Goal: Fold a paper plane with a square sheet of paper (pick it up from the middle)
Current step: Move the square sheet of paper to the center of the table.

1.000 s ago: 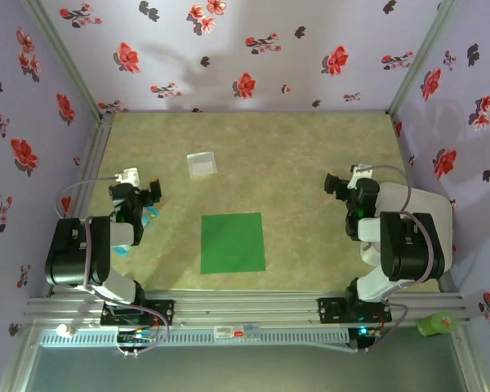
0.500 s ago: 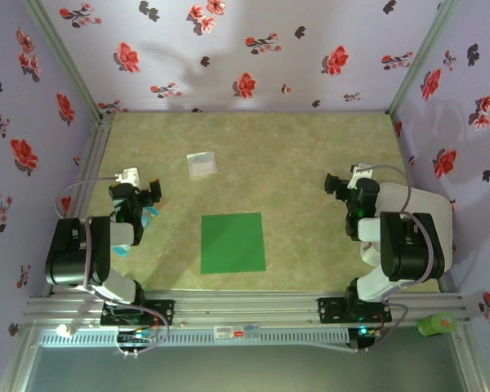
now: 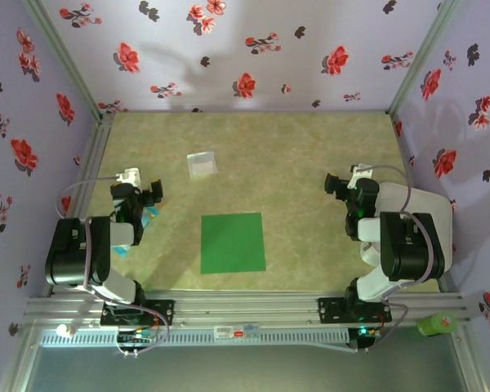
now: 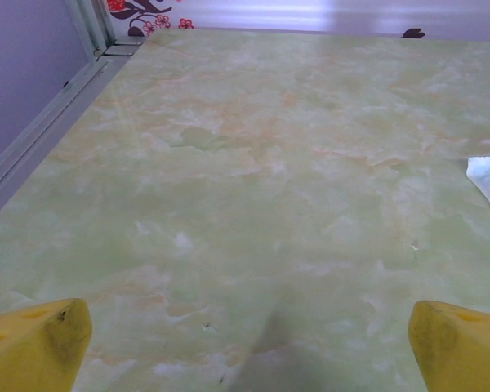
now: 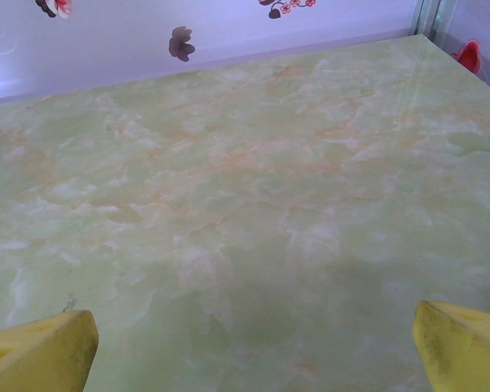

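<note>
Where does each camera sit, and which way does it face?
Top external: overhead behind bases, looking down on table, left arm, right arm, square sheet of paper, packet.
Left wrist: on its arm, faces far-left corner; left end effector open.
Right wrist: on its arm, faces back wall; right end effector open.
Shared: packet, in top and left wrist.

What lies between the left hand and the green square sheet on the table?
Mostly bare table: the top external view shows only a small blue bag between the left hand and the square sheet of paper.

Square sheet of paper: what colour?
The square sheet of paper is plain bright green; clearest in the top external view.
</note>
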`<state>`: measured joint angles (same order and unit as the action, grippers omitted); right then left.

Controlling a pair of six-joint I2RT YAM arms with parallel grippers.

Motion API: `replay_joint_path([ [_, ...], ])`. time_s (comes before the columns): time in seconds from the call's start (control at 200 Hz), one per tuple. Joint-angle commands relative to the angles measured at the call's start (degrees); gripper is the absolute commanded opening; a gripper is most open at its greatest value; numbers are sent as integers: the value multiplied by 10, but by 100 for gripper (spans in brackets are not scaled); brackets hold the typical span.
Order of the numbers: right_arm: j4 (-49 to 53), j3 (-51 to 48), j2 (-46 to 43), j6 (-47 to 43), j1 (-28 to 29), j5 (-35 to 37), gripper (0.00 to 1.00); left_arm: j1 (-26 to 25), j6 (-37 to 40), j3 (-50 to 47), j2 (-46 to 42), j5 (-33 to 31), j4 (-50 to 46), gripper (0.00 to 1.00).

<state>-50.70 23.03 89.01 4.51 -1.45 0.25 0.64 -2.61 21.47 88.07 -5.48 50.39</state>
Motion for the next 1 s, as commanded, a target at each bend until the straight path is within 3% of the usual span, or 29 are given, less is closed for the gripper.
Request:
replay_joint_path([
  [0.0, 0, -6, 5, -1, 5, 16, 99, 2, 4, 5, 2, 13, 14, 100],
  [0.365, 9, -11, -13, -14, 15, 20, 99, 1, 3, -28, -27, 6, 53, 100],
  [0.5, 28, -4, -35, -18, 15, 14, 99, 2, -11, -22, -100, -18, -30, 100],
  [0.63, 246, 81, -94, 10, 15, 6, 99, 3, -18, -3, -153, -21, -105, 100],
  [0.8, 323, 117, -152, 63, 15, 6, 99, 3, -83, 22, -204, -75, -172, 100],
  [0.89, 440, 176, -168, 102, 15, 7, 99, 3, -108, 40, -237, -72, -221, 100],
  [0.995, 563, 240, -173, 187, 10, -1, 99, 2, -222, 59, -296, -103, -323, 100],
])
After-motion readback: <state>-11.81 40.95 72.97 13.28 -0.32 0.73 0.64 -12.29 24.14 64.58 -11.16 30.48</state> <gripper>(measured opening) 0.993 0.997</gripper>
